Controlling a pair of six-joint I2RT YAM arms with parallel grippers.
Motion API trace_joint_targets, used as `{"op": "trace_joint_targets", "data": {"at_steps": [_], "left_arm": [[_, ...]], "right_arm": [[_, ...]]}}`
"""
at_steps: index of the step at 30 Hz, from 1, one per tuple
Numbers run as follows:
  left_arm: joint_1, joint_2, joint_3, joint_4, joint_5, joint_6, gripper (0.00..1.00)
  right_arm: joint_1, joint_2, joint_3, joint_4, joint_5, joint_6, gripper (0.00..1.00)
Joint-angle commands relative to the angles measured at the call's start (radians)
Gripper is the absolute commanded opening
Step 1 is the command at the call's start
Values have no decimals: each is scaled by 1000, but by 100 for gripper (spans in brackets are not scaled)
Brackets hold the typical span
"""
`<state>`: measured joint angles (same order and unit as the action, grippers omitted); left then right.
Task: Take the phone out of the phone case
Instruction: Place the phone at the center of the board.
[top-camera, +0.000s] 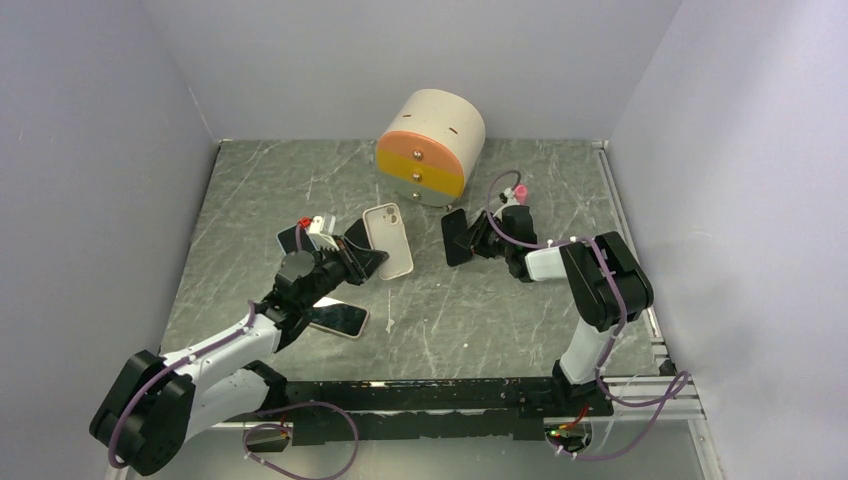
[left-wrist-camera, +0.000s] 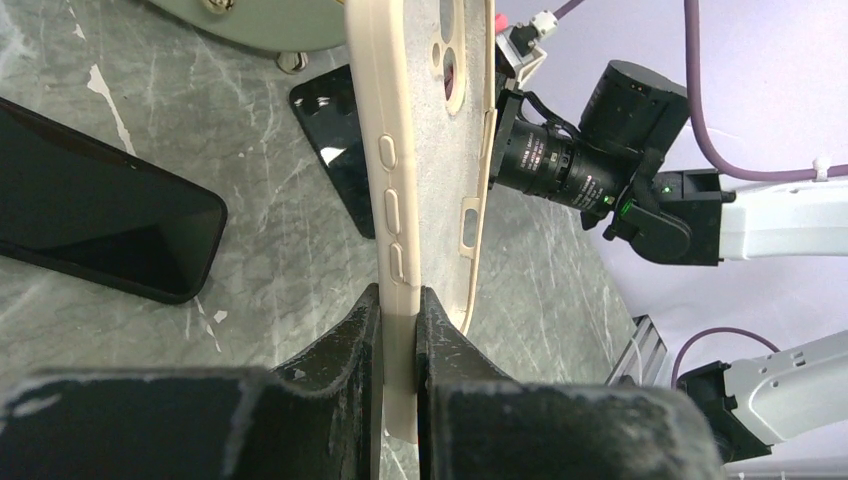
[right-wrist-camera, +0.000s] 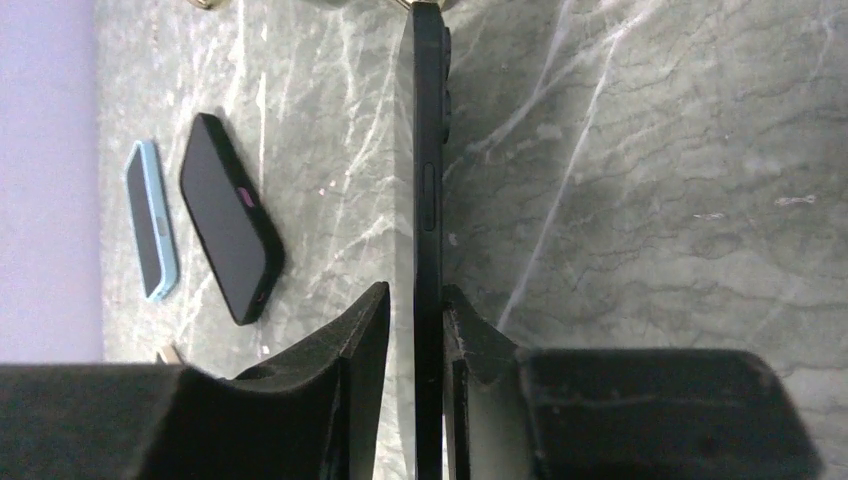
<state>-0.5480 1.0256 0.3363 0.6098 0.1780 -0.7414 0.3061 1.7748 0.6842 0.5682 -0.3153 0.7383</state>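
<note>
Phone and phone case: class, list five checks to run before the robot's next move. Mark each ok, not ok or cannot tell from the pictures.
1. Is the phone out of the phone case? Ok: they are apart, one at each arm.
2. Is the left gripper shut on the phone case edge? Ok.
3. Is the case empty? Ok: the camera cutout is see-through.
4. Does the right gripper grip the phone firmly? Cannot tell: a thin gap shows beside one finger.
5. Does the phone's lower end rest on the table? Cannot tell.
6. Is the spare black phone away from both grippers' fingers? Ok.
</note>
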Motion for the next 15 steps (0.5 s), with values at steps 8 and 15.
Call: {"op": "trace_joint_targets", "data": {"at_steps": [8, 15], "left_arm": [[5, 21, -2, 71, 34, -2, 3], [6, 31, 0, 77, 40, -6, 2]], "right_arm": [[-1, -67, 0, -108, 57, -106, 46], [22, -138, -28, -167, 120, -143, 55]]}}
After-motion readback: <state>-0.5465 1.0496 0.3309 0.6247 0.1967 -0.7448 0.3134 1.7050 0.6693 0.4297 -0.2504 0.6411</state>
